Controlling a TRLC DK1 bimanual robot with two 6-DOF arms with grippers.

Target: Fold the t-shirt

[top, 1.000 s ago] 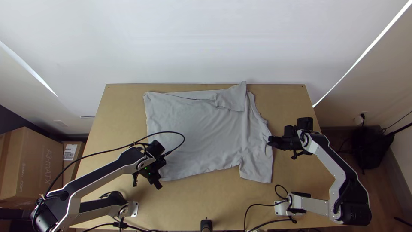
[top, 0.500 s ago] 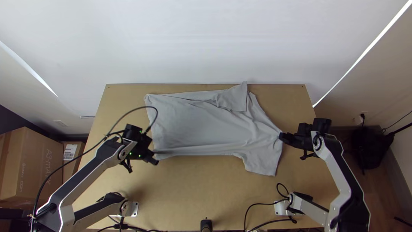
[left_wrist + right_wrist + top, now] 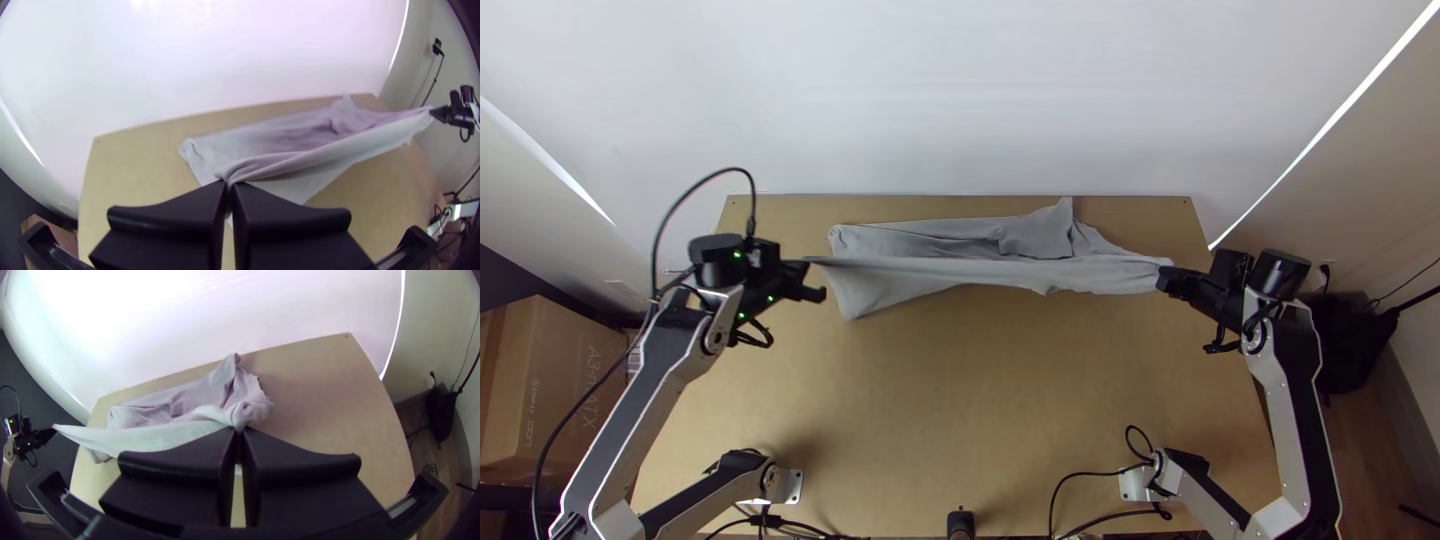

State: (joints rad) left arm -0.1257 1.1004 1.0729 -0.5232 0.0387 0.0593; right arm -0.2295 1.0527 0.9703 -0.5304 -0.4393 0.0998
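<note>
- Lift in hand, by my read: t-shirt [image 3: 935, 272] being lifted off the bench [image 3: 960, 400], far part lying on it.
- Left gripper [image 3: 229, 186] closed on one end of the raised strip; right gripper [image 3: 239, 431] pinching the bunched other end. Strip taut between.
- Next, likely: lift the whole shirt high off the bench, both grippers still holding.
- Cardboard box [image 3: 560, 360] beside the bench; contents can't be told.

Bright, even light fills the room. Beyond the left gripper [image 3: 814, 277], the white wall [image 3: 960, 90] glares, nearly washed out in the wrist views. Past the right gripper [image 3: 1168, 280], a thin strip of light [image 3: 1330, 121] slants upward. Soft shadows cross the table [image 3: 930, 420]. Fisheye distortion bends the wrist views' straight edges; their corners darken.
</note>
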